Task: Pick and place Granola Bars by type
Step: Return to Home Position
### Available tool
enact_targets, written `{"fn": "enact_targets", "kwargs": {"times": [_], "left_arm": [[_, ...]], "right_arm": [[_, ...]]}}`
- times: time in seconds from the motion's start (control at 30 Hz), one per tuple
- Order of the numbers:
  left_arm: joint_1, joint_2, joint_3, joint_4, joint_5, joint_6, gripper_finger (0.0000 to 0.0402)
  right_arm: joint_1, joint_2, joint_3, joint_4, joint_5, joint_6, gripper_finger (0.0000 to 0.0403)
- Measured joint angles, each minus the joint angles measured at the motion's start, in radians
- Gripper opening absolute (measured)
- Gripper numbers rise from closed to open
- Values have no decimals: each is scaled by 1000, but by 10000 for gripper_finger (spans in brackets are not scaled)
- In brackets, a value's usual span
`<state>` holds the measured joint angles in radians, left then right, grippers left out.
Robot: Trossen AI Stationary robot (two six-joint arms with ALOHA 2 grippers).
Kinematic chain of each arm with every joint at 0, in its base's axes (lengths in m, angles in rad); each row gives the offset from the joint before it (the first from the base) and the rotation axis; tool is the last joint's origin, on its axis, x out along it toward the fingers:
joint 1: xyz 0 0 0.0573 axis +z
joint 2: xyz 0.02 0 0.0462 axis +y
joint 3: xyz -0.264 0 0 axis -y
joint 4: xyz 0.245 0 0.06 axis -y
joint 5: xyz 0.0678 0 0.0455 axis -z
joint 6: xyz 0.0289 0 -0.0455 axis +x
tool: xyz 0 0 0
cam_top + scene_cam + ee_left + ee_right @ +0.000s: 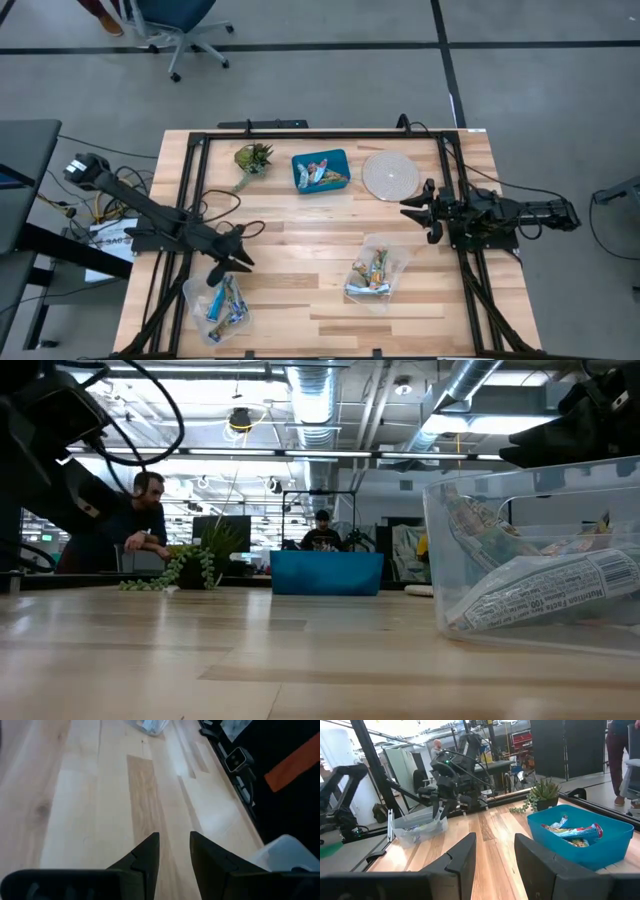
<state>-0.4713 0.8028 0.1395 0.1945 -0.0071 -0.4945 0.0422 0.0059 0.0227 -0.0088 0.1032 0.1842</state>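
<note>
Granola bars lie in three containers. A blue bin [320, 170] at the far middle holds blue-white and reddish bars [572, 831]. A clear container [378, 270] right of centre holds orange and yellow-green bars [372, 272]. A second clear container [220, 305] at the near left holds blue bars [226, 305]. My left gripper [248, 250] hovers open and empty just beyond that near-left container, and the left wrist view shows only bare wood between its fingers [174, 842]. My right gripper [405, 210] waits open and empty at the right, facing the blue bin [580, 837].
A green spiky plant [252, 158] stands at the far left of the table, and a white round disc [390, 175] lies at the far right. A black frame [320, 133] borders the table. Bare wood lies between the two clear containers. People sit in the room behind.
</note>
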Motion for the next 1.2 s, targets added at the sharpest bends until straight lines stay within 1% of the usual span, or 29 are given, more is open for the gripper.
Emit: {"fn": "enact_targets", "kwargs": {"times": [0.17, 0.3, 0.6, 0.73, 0.83, 0.93, 1.0, 1.13, 1.2], "left_arm": [[0, -124, -52, -20, -9, 48, 99], [0, -196, -72, -17, -49, 89, 99], [2, -290, -74, -25, -157, 190, 99], [2, -322, -90, -12, -151, 215, 99], [2, -349, -129, 33, -107, 214, 99], [2, -377, -128, 43, -84, 232, 99], [2, -393, -128, 41, -92, 249, 99], [3, -447, -128, 41, -151, 274, 99], [13, -491, -129, 40, -152, 295, 99]], "right_arm": [[0, 0, 0, 0, 0, 0, 127], [0, 0, 0, 0, 0, 0, 127], [0, 0, 0, 0, 0, 0, 127], [0, 0, 0, 0, 0, 0, 127], [0, 0, 0, 1, 0, 0, 127], [0, 0, 0, 1, 0, 0, 127], [0, 0, 0, 1, 0, 0, 127], [0, 0, 0, 1, 0, 0, 127], [0, 0, 0, 1, 0, 0, 127]]}}
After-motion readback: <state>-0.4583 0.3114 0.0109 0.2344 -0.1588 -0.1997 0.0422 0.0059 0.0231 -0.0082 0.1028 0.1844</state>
